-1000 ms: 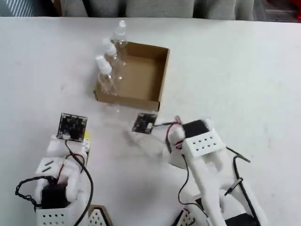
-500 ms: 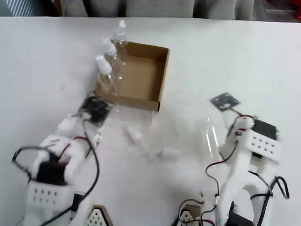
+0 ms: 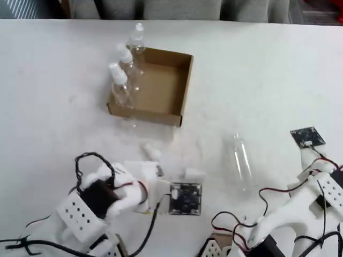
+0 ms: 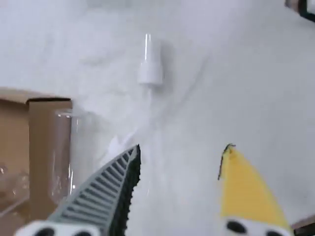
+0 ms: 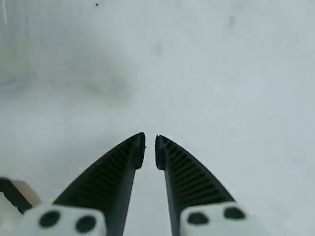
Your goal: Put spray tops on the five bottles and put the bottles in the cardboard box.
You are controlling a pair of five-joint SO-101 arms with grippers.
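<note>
A cardboard box [image 3: 158, 88] stands open at the table's back centre. Three clear bottles with spray tops [image 3: 126, 59] stand in a row at its left wall. A topless clear bottle [image 3: 241, 160] lies on the table, right of centre. Two loose white spray tops lie in front of the box, one [image 3: 151, 151] nearer it, one [image 3: 193, 173] to its right. My left gripper [image 4: 181, 149] is open and empty, low over the table, with a spray top [image 4: 150, 64] ahead of it. My right gripper [image 5: 149, 147] is shut on nothing over bare table.
The left arm [image 3: 102, 201] lies at the front left and the right arm [image 3: 321, 187] at the front right edge. A clear cylinder [image 4: 64, 147] rests against the box wall [image 4: 29, 147]. The table's right back is open white surface.
The right arm carried the topless bottle to the right, let it go and pulled back to the right edge. The left arm swung from the front left towards the spray tops.
</note>
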